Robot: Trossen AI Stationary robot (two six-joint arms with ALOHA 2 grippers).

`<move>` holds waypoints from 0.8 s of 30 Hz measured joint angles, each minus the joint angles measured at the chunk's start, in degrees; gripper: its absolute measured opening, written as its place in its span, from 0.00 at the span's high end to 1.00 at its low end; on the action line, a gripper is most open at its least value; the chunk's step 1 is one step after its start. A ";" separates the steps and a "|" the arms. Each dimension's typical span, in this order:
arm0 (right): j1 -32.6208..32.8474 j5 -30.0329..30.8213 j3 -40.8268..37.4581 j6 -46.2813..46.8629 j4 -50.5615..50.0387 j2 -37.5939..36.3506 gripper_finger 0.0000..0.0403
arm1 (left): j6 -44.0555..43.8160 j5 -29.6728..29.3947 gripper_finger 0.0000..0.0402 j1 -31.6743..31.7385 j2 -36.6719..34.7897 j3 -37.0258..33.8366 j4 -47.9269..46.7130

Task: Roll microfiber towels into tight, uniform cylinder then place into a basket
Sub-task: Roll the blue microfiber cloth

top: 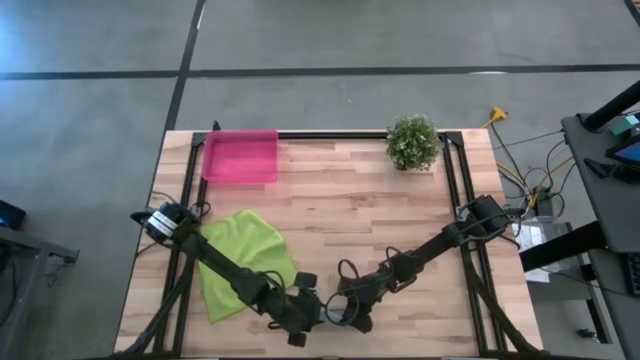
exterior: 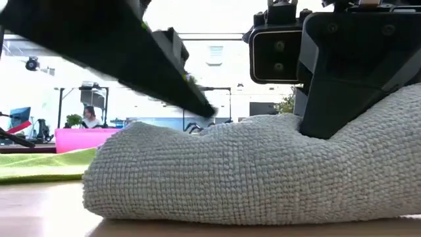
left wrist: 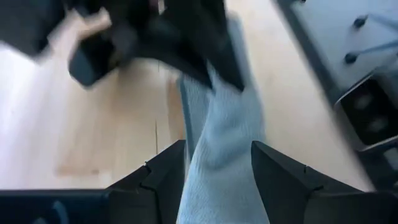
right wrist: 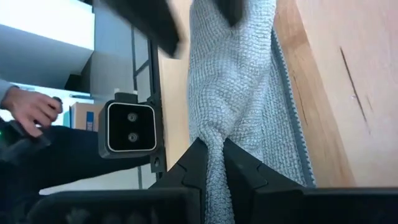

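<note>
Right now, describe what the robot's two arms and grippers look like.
Both arms are dark, near black, built of slim jointed links. Thin black cables loop beside the right arm. The left gripper and right gripper each end in two wedge-shaped dark fingers. White markings show near the left arm's base.

So right up front there's a rolled-up grey microfiber towel (exterior: 250, 171) lying on the pale wooden table (exterior: 46, 210), filling most of the width. A bulky dark gripper (exterior: 342, 79) presses down into its top toward one end, and another dark arm (exterior: 112, 46) slants in across the other side, its tip at the roll's top. Further back a flat lime green microfiber cloth (exterior: 39, 168) lies on the tabletop, with a translucent pink plastic tray (exterior: 85, 138) behind it. A seated person (exterior: 87, 117) shows way back in the room
</note>
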 joint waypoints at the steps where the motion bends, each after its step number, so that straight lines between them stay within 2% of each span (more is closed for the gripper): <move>1: 0.00 -0.02 0.00 -0.17 -0.01 0.00 0.93 | 0.08 0.00 0.58 0.00 -0.97 0.02 0.11; 7: 0.07 -0.04 -0.02 -1.34 -0.12 0.00 0.93 | -2.14 0.54 0.59 1.35 -4.37 -0.35 4.23; 9: 0.07 -0.04 -0.02 -1.62 -0.24 0.00 0.93 | -8.09 7.67 0.59 3.24 -2.94 -0.29 4.53; 11: 0.07 -0.04 -0.02 -1.83 -0.32 0.00 0.93 | -14.81 17.16 0.59 5.07 -0.36 -0.28 4.85; 13: 0.11 -0.02 -0.02 -1.82 -0.34 0.00 0.93 | -18.70 23.84 0.59 6.43 2.44 -0.55 4.60; 14: 0.19 0.02 -0.02 -1.79 -0.34 0.00 0.93 | -19.87 25.23 0.59 6.86 3.40 -0.55 5.31; 24: 0.76 0.63 -0.02 -1.77 -0.23 0.00 0.93 | -20.53 25.00 0.59 8.83 2.25 -0.07 4.11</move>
